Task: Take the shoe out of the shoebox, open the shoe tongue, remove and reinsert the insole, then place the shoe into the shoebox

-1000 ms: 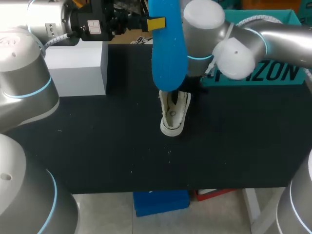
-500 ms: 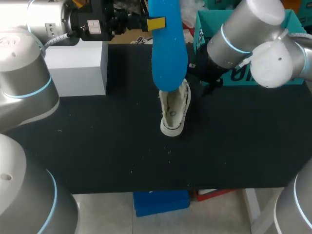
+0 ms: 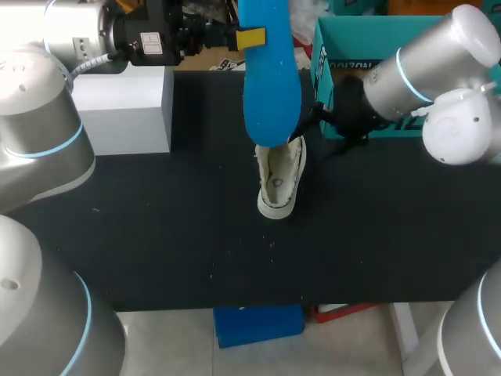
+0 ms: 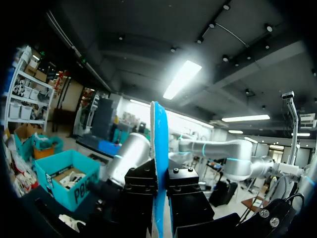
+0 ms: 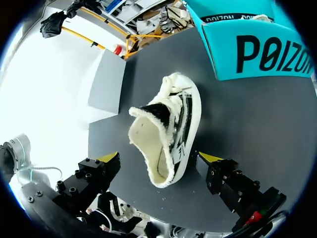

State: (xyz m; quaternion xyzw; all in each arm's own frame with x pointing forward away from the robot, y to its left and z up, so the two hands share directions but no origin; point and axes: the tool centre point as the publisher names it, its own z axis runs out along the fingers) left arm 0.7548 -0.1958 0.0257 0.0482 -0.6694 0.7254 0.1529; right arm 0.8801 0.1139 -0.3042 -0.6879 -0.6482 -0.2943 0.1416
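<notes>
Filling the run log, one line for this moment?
step: insole out | left gripper: shut on insole, raised above shoe | right gripper: open, shoe ahead | shoe: on table, outside shoebox

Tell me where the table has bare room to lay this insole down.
Widest free patch: the table between the shoe and the near edge. Also bare: in front of the white box, left of the shoe, and in front of the shoebox. Crowded around the shoe: the insole hangs above it, the open right gripper beside it.
</notes>
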